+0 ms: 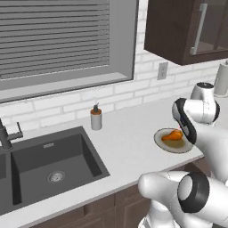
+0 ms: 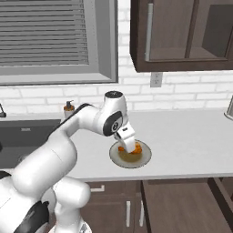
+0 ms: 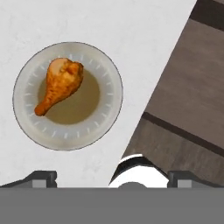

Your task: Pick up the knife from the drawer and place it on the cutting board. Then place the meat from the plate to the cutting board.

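The meat (image 3: 59, 85), a glossy orange-brown drumstick, lies on the round cream-rimmed plate (image 3: 109, 109) on the pale counter. In the hand view my gripper (image 3: 111, 178) looks straight down from above, with the plate up and to the left of it. Its jaws are spread wide and open, with nothing between them. From the base views the hand (image 2: 130, 146) hangs just over the plate (image 2: 143, 157) and covers part of the meat (image 2: 121, 148). The meat (image 1: 173, 136) and plate (image 1: 160, 141) sit near the counter's front edge. The knife and the cutting board are out of view.
A dark sink (image 1: 49, 164) with a faucet (image 1: 6, 136) lies to the left, and a soap dispenser (image 1: 96, 118) stands by the wall. Dark wooden cabinets (image 2: 182, 32) hang above. Dark brown cabinet fronts (image 3: 183, 109) lie past the counter edge.
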